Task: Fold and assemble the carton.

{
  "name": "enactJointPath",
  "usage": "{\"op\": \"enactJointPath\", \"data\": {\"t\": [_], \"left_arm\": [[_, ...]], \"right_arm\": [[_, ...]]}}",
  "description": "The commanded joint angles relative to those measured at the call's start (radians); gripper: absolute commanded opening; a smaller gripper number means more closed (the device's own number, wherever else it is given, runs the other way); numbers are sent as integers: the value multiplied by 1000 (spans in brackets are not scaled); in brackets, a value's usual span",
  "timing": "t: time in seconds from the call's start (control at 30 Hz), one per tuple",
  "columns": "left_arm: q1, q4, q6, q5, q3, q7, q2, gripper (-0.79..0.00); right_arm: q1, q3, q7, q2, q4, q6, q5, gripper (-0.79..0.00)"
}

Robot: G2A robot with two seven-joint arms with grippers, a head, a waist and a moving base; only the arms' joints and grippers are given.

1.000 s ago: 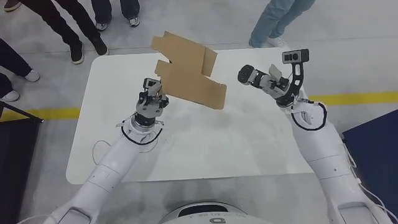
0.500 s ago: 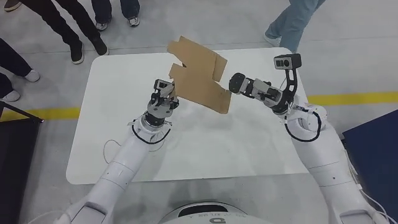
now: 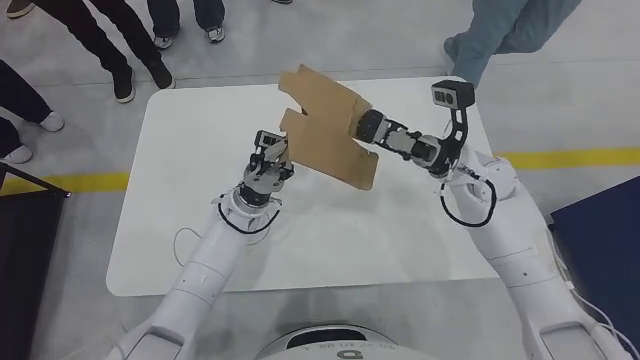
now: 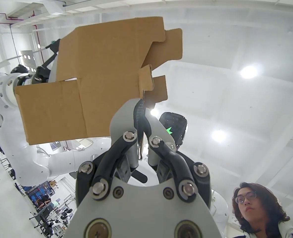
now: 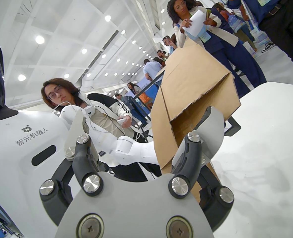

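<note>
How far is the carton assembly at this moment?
Done: the carton is held above the table, pinched by the left gripper. In hand: the open right gripper is at its other edge. Left: it is not yet box-shaped; opening it and folding the flaps.

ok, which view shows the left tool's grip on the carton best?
Left wrist view: the left tool is shut on a flap edge of the carton, seen close. The top view shows the whole carton above the table, the pinch tiny. The right wrist view shows its other end by the open right tool.
</note>
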Motion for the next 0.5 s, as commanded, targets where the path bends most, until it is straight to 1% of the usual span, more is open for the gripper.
{"op": "enactJointPath", "data": {"t": [0.0,0.07,0.13,0.2,0.37,0.47], "left_arm": [[2,1,6,9,-11,-5,-7,-785],[4,2,10,18,-22,-10,-14,-785],[6,4,14,30,-32,-13,-20,-785],[8,5,17,38,-42,-17,-27,-785],[9,11,25,58,-61,-25,-43,-785],[8,15,29,75,-68,-29,-53,-785]], "right_arm": [[9,-7,0,-1,17,-6,-6,-49],[15,-16,8,-1,30,0,-5,-62],[17,-33,34,-2,36,31,35,-86],[20,-39,68,-1,43,58,89,-139],[25,-49,161,0,71,160,264,-166],[35,-50,203,0,93,217,325,-185]]}}
